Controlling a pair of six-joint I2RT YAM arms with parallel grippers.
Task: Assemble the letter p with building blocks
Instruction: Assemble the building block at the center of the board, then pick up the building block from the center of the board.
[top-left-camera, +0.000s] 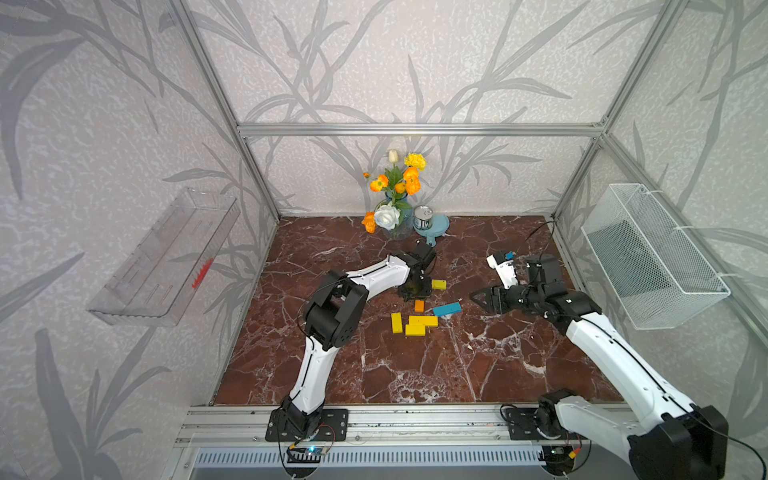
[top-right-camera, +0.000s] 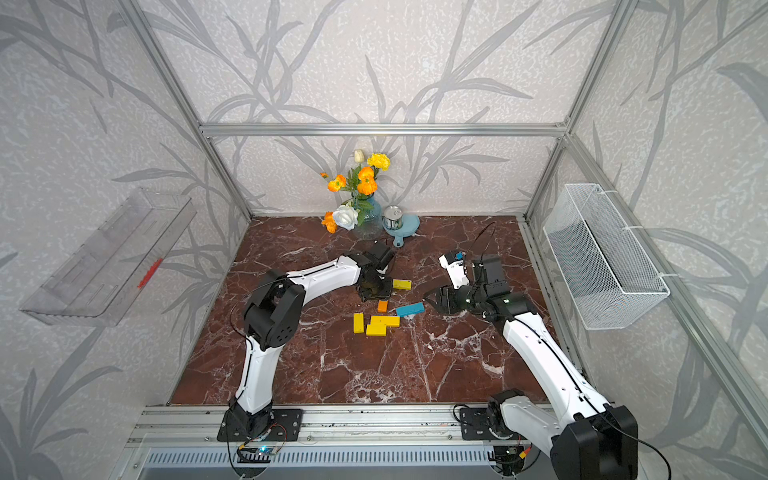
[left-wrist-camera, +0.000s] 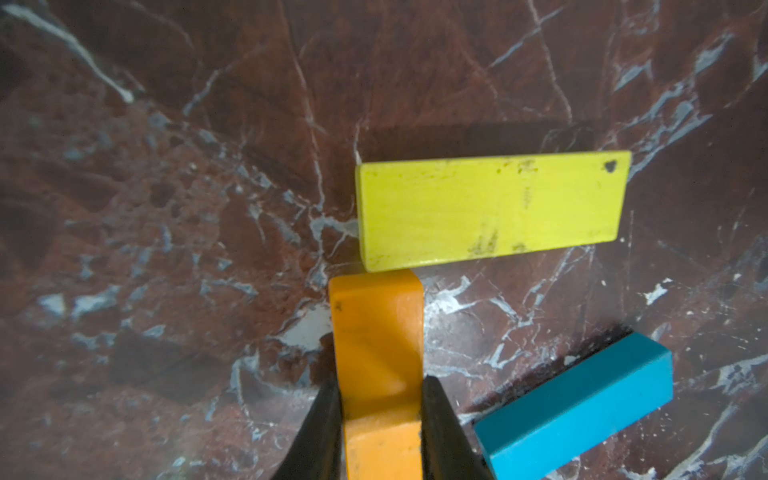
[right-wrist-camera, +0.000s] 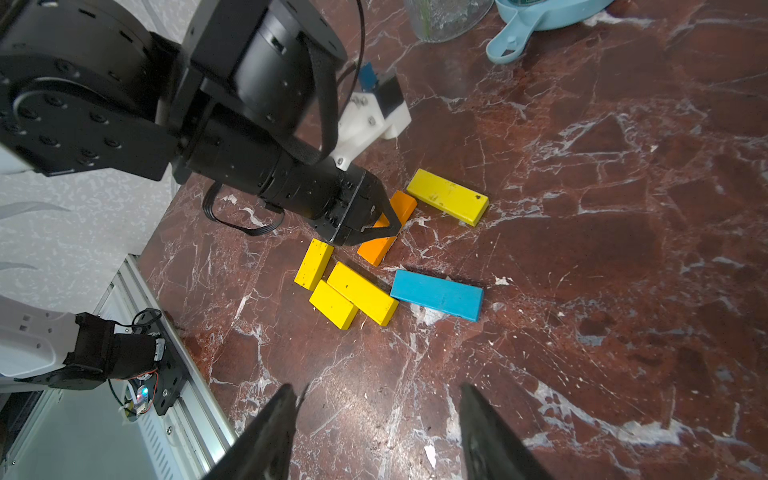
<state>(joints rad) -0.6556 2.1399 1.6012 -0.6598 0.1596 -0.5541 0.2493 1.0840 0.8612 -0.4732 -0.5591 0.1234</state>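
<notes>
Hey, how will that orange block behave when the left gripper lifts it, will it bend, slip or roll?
The orange block looks like solid painted wood with straight edges, so probably stiff and light. Its flat faces make rolling unlikely; pushed, it should slide on the glossy marble table. The left gripper pinches its smooth sides, so it might pivot.

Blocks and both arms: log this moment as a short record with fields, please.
left fingers: closed on the orange block
right fingers: open, empty, away from the blocks
lone yellow block: one corner next to the orange block's free end
three yellow blocks: bunched together
blue block: flat, beside that bunch, not gripped
stage: most blocks loose, shape just begun
</notes>
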